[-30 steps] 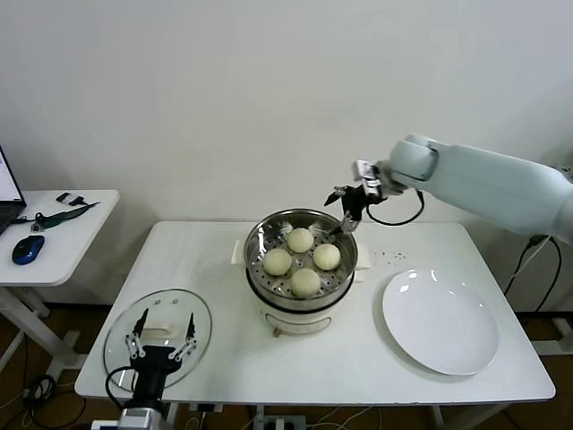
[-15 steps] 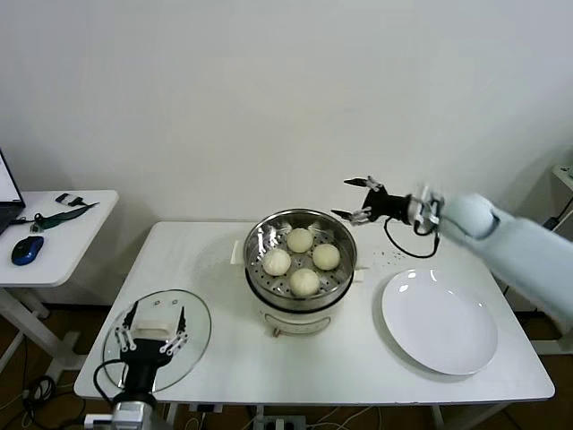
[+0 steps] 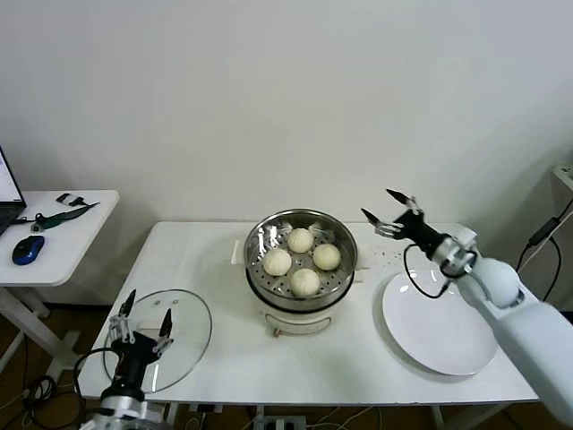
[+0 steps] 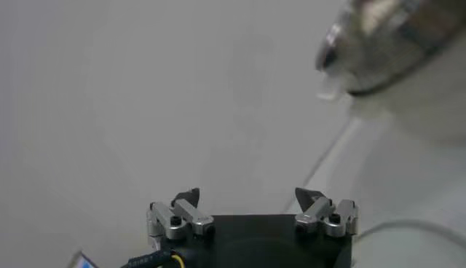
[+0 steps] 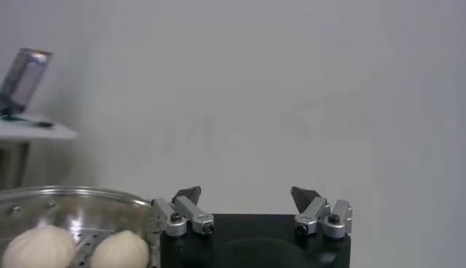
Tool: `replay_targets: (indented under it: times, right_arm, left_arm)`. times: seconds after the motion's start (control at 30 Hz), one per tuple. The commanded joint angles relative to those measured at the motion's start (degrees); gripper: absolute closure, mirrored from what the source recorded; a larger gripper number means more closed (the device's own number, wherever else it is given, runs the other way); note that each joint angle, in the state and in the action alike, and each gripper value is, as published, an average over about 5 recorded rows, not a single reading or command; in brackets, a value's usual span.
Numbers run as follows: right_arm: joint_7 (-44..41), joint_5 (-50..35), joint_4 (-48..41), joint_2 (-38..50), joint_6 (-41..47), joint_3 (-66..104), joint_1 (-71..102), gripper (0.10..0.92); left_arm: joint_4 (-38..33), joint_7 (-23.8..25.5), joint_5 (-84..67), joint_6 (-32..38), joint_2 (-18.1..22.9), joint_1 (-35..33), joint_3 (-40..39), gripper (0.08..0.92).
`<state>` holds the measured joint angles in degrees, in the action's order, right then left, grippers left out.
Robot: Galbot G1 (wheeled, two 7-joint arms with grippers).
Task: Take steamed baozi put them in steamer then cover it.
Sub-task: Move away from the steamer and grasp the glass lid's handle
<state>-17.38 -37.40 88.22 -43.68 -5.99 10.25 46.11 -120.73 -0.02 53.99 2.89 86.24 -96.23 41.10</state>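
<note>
On the table: the steamer (image 3: 301,266) was seen at the centre, four steamed baozi (image 3: 304,281) on its tray.
Right gripper (image 3: 392,214): was held raised beside the steamer, above the table (image 3: 215,260) near the white plate (image 3: 440,321), fingers spread wide, nothing gripped.
Left gripper (image 3: 141,329): was poised over the cover (image 3: 188,327) at the table's front-left corner, fingers apart, empty.
Right wrist view: two baozi and the steamer rim were shown.

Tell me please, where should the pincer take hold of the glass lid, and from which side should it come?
Probably by the white handle at the centre of the cover, coming from above. The lid lies flat on the table, so its thin rim offers little to grip. The open left pincer is already over it.
</note>
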Motion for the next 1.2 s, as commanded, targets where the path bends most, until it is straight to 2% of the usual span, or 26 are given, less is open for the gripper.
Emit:
replay_targets:
  times: [0.03, 0.33, 0.57, 0.9, 1.2]
  right_arm:
    - [0.9, 3.9, 3.4, -8.8, -0.2, 27.7, 26.3, 0.203]
    - [0.2, 5.7, 1.6, -12.0, -0.9, 28.1, 27.8, 0.203]
    - [0.2, 7.2, 0.5, -12.7, -0.8, 27.1, 27.0, 0.203]
    - [0.2, 9.4, -0.4, -13.4, -0.8, 26.7, 26.5, 0.203]
    - [-0.4, 12.1, -1.0, -14.2, -1.0, 26.8, 26.3, 0.203]
  left_arm:
    - [7.6, 0.4, 42.3, 0.6, -1.4, 1.8, 0.0, 0.177]
    - [16.4, -3.4, 42.4, 2.0, -0.6, 3.8, 0.9, 0.177]
    - [20.6, -5.5, 40.7, 3.4, -0.9, 6.8, 1.7, 0.177]
    - [27.4, -9.0, 40.0, 3.2, -2.8, 14.0, 5.0, 0.177]
    - [31.7, -11.0, 37.9, 2.7, -4.2, 17.1, 4.1, 0.177]
